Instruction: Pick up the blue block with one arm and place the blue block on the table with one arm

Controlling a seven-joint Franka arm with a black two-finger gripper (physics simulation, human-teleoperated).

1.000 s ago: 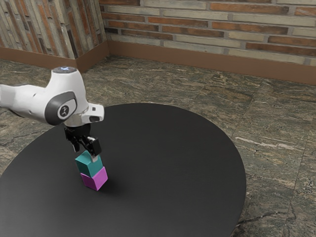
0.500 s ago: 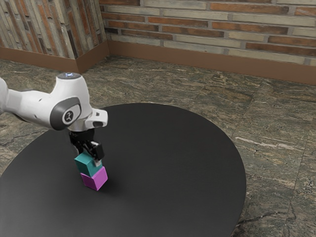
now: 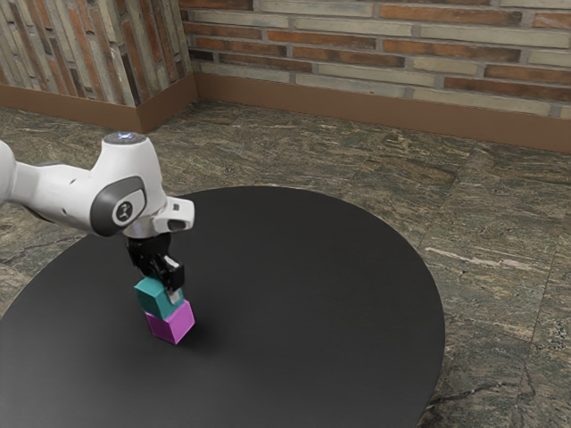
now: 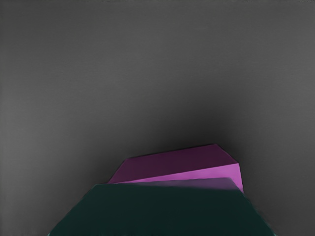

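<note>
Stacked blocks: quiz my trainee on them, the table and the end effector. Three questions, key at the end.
1. Fill in the missing colour: the teal block sits on top of the ____ block.

2. True or false: the black table has a curved edge in the exterior view.

3. Where is the end effector in the exterior view?
A) Out over the bare floor
B) At the teal block
C) At the table's far edge

Key:
1. Pink: the pink block is the lower one.
2. True.
3. B.
</note>
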